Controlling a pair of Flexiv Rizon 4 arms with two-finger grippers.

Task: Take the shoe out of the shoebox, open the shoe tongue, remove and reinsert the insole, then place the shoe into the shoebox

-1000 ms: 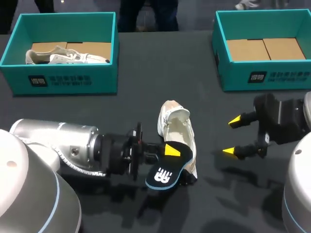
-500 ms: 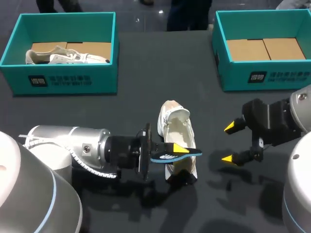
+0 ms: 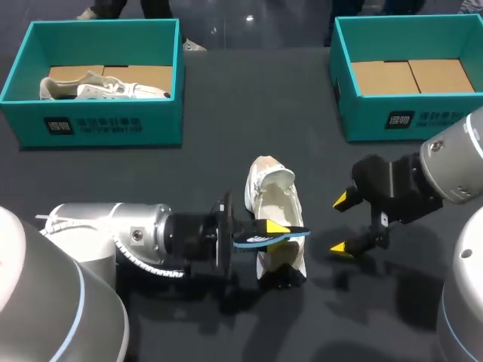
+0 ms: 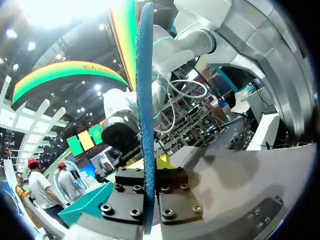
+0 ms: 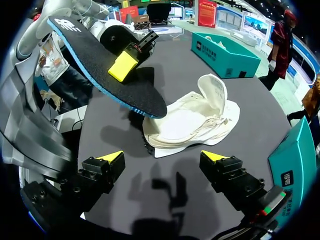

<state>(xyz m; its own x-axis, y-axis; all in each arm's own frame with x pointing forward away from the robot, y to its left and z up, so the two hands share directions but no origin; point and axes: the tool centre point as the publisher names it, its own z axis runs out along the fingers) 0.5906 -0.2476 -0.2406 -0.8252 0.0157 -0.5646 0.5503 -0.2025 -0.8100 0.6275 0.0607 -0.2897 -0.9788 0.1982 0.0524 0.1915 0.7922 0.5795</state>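
Head view: your left gripper [image 3: 268, 228] is clamped on the insole [image 3: 281, 235], holding it flat and edge-on, so you only see a thin dark strip w/ a blue edge. It hangs over the near end of the shoe [image 3: 273, 197]. The shoe lies on the table w/ its long axis running away from you, tongue folded back at the far end, opening up. The insole's long axis runs across that, roughly left to right. My read: that mismatch is what the reinsert turns on, so the insole needs swinging round to line up w/ the shoe before it goes in. Your right gripper [image 3: 339, 224] sits just right of the shoe, fingers apart, nothing in them. It's the nearer free hand if you want the shoe steadied. The left shoebox [image 3: 106, 124] holds another shoe [image 3: 106, 87]; the right shoebox [image 3: 423, 121] shows only its cardboard floor.

Left wrist view: the insole stands edge-on between the fingers, pinched from both sides. The grip is confirmed here, but there's no shoe in sight, so you can't judge alignment from this cam.

Right wrist view: the best look at the gap. The shoe lies just ahead of your spread yellow tips, opening facing up, tongue standing. The insole's free end overhangs one end of the shoe, apart from it, not yet touching the opening. You also see the insole's broad dark face here, which the head cam hides.
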